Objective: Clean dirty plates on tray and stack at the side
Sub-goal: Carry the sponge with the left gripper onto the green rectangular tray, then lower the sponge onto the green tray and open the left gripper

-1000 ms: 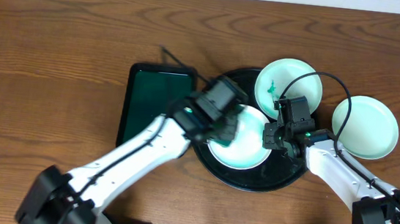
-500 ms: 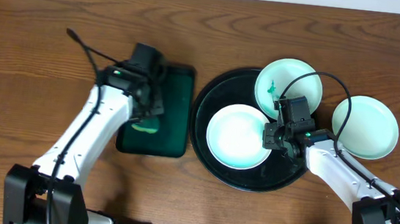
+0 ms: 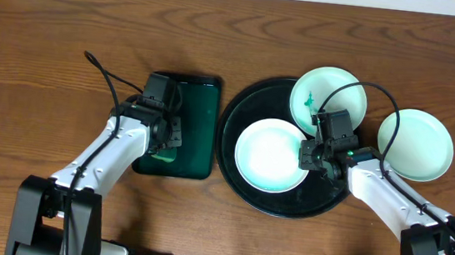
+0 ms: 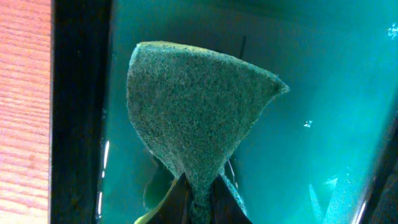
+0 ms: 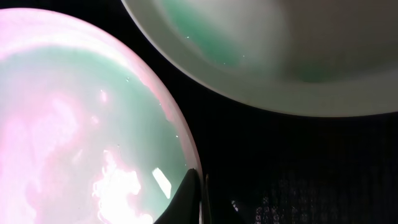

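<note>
We have the right gripper (image 3: 308, 155) pinched on the centre plate (image 3: 271, 155) at its right rim, stack plate (image 3: 415, 144) farther right; left gripper (image 3: 166, 134), clamping the sponge (image 4: 193, 112), is well away.

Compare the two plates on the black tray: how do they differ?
The far plate carries a green smear; the near plate shows none. The near plate lies wholly inside the black tray; the far plate overlaps its far rim. The right gripper is at the near plate's edge; none is at the far plate. Both are small, round and white with a mint tint.
</note>
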